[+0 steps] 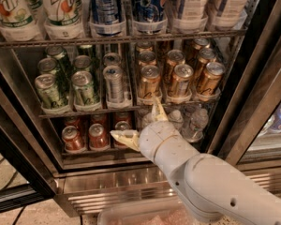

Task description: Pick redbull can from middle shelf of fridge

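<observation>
On the middle shelf (pixel 86 110) (front row) stands the redbull can (pixel 113 84); end effector (pixel 141 124) below, rightward.

7UP bottles (pixel 14 11) | green cans (pixel 49 90) | gold cans (pixel 180 78) | red cans (pixel 73 138) | water bottles (pixel 197 121)

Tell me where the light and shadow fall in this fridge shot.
Camera view: light is strongest on the middle shelf, gleaming off the lids of the gold cans and the redbull can. The red cans below sit in shadow. The stainless base of the fridge shows soft glare. The open gripper, pale and well lit, sits just below that shelf's front edge.
</observation>
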Controlling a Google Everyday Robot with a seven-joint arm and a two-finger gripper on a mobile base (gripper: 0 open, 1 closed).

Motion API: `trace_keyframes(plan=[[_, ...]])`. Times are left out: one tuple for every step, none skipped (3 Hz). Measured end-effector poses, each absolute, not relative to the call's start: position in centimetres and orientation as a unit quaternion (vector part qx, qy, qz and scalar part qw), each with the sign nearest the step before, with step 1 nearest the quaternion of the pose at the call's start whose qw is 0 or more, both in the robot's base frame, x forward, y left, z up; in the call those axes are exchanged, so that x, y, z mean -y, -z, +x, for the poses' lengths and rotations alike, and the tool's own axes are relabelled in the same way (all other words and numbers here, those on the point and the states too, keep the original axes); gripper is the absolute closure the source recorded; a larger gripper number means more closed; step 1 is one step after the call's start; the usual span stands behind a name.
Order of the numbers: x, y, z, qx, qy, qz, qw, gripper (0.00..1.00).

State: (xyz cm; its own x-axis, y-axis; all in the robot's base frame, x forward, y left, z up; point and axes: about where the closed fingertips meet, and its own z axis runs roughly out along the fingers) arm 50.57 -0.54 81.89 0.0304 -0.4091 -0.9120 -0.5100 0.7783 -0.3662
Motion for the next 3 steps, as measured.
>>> trace_keyframes(plan=[[0.4, -81.9, 50.6, -0.695, -0.041, -0.331, 0.637, 0.38], [0.4, -81.9, 50.6, -0.695, -0.041, -0.331, 0.637, 0.38], [1.6, -82.6, 49.6, -0.705, -0.029, -0.322, 0.631, 0.33]])
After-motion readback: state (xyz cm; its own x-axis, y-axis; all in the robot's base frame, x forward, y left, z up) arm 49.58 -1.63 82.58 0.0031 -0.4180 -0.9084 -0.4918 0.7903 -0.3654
